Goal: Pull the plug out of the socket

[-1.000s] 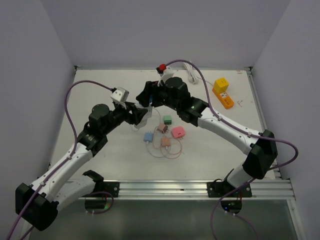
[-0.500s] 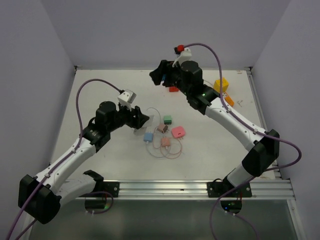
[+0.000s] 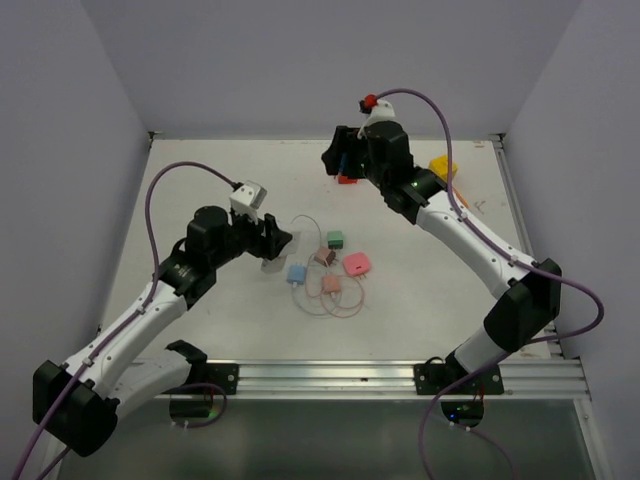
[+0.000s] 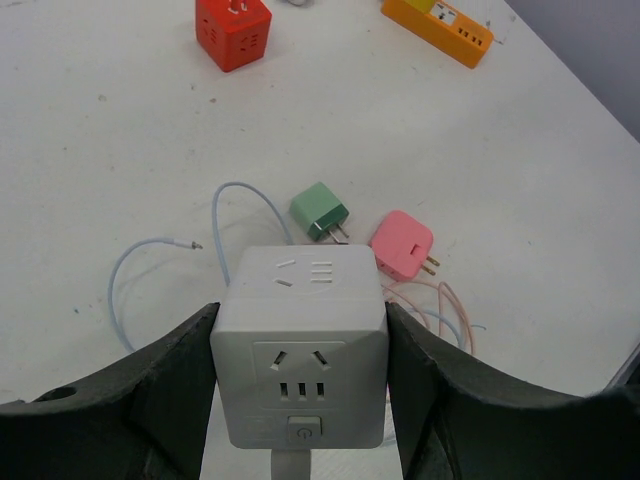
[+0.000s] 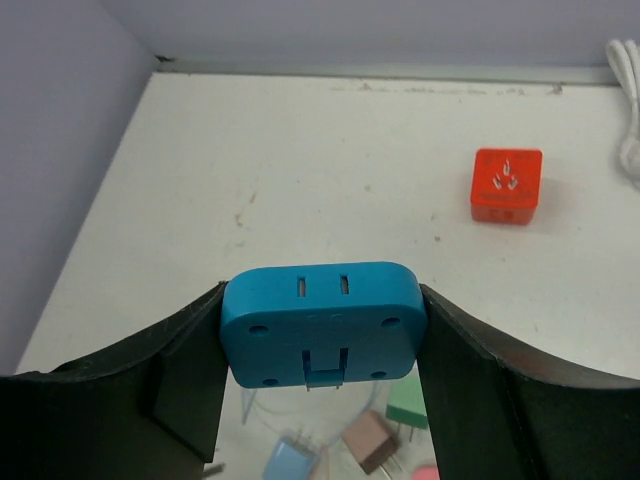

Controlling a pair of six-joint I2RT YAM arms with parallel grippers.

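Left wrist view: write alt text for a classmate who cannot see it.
A white cube socket is clamped between two dark fingers above a table. Beyond lie a green plug, a pink plug and a red cube.

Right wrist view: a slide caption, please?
Right tool grips a blue plug above the table; red socket beyond.

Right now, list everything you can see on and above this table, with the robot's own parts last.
white plastic cube socket: 1, white, in left claw
flat blue plastic plug: 1, blue, in right claw
red plastic cube socket: 1, red, far end of table
orange plastic power strip: 1, orange, far right
yellow plastic block: 1, yellow, beside strip
small plastic plug chargers: 5, green, pink, light blue, brown, peach, table centre
thin cables: several, white and pinkish, among chargers
left claw: 1, black, shut on white socket
right claw: 1, black, shut on plug
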